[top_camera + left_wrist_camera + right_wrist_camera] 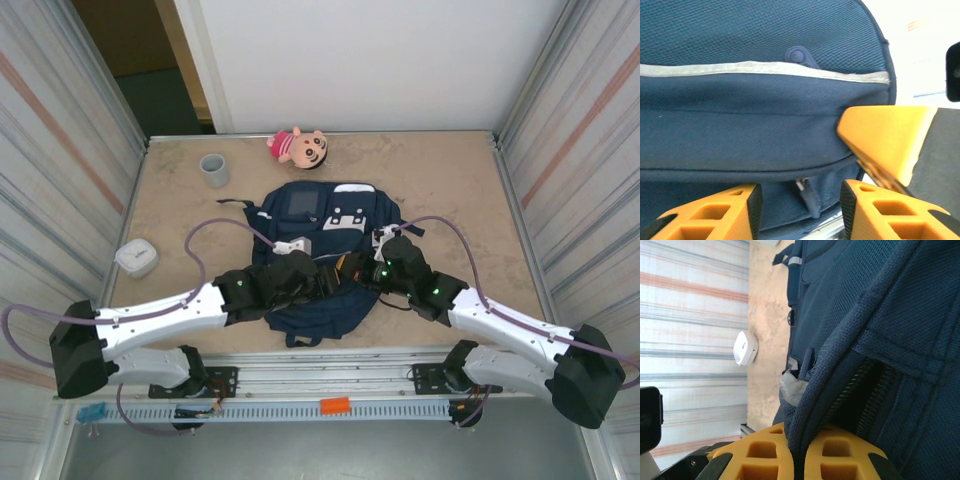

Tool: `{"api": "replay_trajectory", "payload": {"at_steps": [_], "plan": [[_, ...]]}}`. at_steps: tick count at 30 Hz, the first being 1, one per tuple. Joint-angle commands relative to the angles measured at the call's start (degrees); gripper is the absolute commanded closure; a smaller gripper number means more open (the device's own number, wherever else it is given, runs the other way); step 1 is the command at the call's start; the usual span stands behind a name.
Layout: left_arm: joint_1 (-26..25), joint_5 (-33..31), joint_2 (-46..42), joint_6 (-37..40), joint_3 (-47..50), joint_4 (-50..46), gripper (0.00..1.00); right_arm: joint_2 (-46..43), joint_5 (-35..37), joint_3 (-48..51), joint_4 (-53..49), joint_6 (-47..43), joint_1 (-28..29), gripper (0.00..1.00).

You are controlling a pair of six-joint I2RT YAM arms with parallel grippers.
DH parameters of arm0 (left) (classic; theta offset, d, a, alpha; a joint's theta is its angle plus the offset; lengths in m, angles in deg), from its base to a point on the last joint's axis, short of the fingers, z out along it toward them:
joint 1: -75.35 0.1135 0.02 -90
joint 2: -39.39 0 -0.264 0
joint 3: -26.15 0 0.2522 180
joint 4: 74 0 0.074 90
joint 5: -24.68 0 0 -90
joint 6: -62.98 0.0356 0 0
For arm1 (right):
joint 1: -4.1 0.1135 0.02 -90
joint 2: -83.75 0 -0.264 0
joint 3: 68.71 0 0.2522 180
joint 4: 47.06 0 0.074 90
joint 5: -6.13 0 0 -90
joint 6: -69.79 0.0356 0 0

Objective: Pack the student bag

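While one student bag point(320, 215) lies flat at the middle of the bench point(450, 190), two arms reach over its near half. The right fingers point(765, 455) are clamped together on a fold of its navy fabric beside a zipper point(860, 390). The left fingers point(715, 212) stand apart, close to the bag's edge, holding nothing. Beyond the bag sit one plush doll point(297, 146) and one grey cup point(214, 169); one white case point(136, 258) lies to its left.

A pink plush doll point(297, 146) lies at the far edge of the beige table point(455, 190). A grey cup point(214, 170) stands upright near it, to the left. A small white box point(136, 258) sits by the left wall.
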Motion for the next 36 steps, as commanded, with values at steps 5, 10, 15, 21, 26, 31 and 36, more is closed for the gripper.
{"api": "replay_trajectory", "payload": {"at_steps": [5,10,15,21,26,31,36], "plan": [[-0.4,0.4,3.8,-3.3,-0.8,3.4,0.59,-0.2,-1.4,-2.1,3.1,-2.7,0.6,1.00],[-0.4,1.1,5.6,-5.0,-0.1,3.6,0.68,-1.0,-1.0,-1.3,3.8,-2.2,0.7,1.00],[0.4,0.1,5.8,-4.6,0.6,1.4,0.87,-1.5,-2.7,-2.0,1.3,-3.9,-0.4,1.00],[3.0,-3.1,1.4,-3.3,2.4,-7.8,1.00,-4.9,-11.2,-2.1,-4.8,-5.9,-8.8,1.00],[5.6,-5.9,-4.5,2.5,5.8,-9.9,1.00,-6.0,-19.0,-2.7,-9.1,-8.2,-16.7,1.00],[7.8,-6.6,-7.6,8.5,8.2,-9.6,1.00,-4.2,-24.0,-4.5,-12.3,-11.1,-20.3,1.00],[9.3,-4.1,-8.0,17.2,9.6,-5.8,1.00,-2.3,-25.6,-6.7,-16.6,-16.4,-22.9,0.95]]}}
